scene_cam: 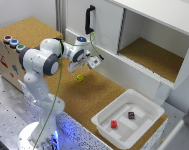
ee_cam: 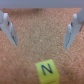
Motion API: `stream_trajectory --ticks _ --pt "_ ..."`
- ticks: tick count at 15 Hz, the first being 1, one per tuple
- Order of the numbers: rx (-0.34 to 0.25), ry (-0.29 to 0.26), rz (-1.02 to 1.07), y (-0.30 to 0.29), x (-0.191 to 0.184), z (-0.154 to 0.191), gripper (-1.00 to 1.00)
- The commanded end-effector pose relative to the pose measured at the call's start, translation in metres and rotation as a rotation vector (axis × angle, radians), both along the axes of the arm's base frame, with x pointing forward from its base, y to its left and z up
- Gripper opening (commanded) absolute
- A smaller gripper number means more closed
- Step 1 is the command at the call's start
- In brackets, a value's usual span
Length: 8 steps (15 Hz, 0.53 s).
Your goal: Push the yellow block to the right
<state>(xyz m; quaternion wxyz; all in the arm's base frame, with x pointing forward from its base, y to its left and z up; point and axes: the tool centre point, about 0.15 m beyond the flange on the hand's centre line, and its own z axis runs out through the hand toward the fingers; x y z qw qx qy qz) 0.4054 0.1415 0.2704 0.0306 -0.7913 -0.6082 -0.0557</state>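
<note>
Gripper point(scene_cam: 92, 64) above yellow block point(scene_cam: 80, 77)

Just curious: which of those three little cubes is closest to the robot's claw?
The yellow block, on the cork just under the gripper. The red cube and dark cube sit in the white tray.

The yellow block point(ee_cam: 47, 71) bears a dark letter "N" on its top face.
</note>
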Motion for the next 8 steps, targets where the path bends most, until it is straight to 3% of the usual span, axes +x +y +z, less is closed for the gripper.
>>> stream_trajectory --ticks 1,3,5,8 --pt "-0.064 0.082 -0.375 0.023 -0.037 0.054 1.00" --pt "-0.064 0.104 -0.620 0.036 -0.046 0.071 1.00" --pt "-0.056 0.088 -0.771 0.048 -0.048 0.078 1.00" --pt "0.005 0.047 -1.020 0.056 -0.053 0.083 1.00"
